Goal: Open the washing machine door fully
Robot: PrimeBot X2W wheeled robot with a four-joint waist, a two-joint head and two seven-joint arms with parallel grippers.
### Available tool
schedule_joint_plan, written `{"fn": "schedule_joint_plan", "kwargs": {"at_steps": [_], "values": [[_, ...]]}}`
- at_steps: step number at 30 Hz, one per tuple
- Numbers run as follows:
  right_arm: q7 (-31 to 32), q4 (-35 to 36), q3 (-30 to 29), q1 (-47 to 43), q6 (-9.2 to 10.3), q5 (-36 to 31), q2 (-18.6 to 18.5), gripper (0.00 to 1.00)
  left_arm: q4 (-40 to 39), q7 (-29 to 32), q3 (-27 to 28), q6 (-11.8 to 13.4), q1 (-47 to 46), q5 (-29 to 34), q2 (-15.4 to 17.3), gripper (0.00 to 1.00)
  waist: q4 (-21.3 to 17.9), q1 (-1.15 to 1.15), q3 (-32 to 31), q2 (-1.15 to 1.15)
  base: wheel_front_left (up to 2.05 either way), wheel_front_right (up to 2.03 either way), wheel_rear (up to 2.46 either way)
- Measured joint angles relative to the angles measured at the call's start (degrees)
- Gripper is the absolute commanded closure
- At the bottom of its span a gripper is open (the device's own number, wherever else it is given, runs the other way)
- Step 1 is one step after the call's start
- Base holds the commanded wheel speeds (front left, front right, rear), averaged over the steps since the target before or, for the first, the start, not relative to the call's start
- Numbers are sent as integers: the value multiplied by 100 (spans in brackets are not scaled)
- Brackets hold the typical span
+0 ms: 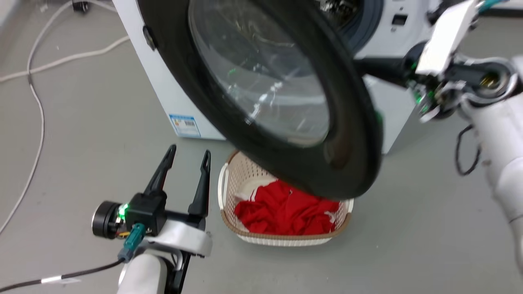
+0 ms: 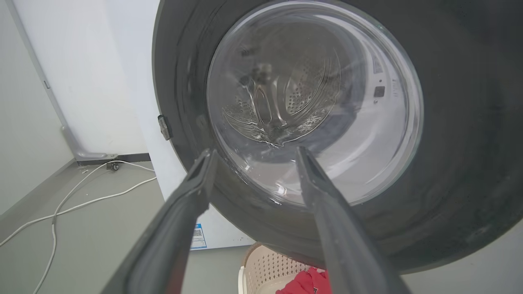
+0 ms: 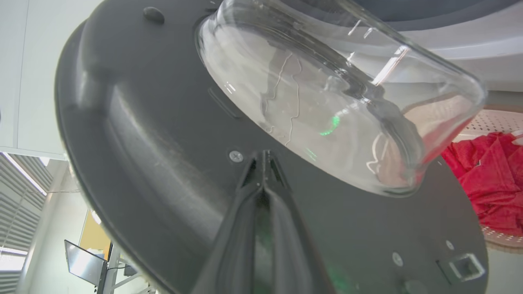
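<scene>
Trouble can come from two places, so watch them both. The big round black washing machine door with the clear glass bowl in its middle [image 1: 261,90] stands partly open. It is swung out from the big white washing machine [image 1: 163,90] and hangs over the cream basket with holes [image 1: 229,175] that holds red cloth [image 1: 286,212].

Your right hand [image 3: 264,157] is behind the door. Its two dark fingers [image 3: 239,228] are pressed together and hold nothing. The tips seem to rest on the smooth grey inner side, just beside a small screw [image 3: 235,155]. That side looks slick, so I think the tips could slide off as you push, and the door could swing back.

Your left hand [image 1: 190,151] sits low by the basket, with its fingers [image 1: 161,171] apart and empty, pointing at the door's front. If the door swings wider, it may bump those fingers, so move them away first.
</scene>
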State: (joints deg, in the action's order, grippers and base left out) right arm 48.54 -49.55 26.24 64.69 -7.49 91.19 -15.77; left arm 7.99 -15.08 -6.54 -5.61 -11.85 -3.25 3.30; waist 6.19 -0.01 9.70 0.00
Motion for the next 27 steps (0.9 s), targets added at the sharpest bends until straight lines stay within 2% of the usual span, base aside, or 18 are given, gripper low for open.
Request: {"fn": "schedule_joint_plan", "kwargs": {"at_steps": [8,19,24,27], "values": [[51,474,116,-721,0,125,390,100,96,0,-42,-21,226,10,12,0,-13,-1,-431,0,0,0,0],[145,1137,323,-1190,-1,229,831,100,109,1,-130,-27,231,-3,-4,0,66,0,-452,0,0,0,0],[60,1361,421,-1377,0,138,861,100,111,0,-156,-27,231,-13,-9,0,92,0,-455,0,0,0,0],[-209,1454,330,-1483,-1,96,838,100,111,0,-152,-20,231,-30,-13,0,92,0,-469,0,0,0,0]]}}
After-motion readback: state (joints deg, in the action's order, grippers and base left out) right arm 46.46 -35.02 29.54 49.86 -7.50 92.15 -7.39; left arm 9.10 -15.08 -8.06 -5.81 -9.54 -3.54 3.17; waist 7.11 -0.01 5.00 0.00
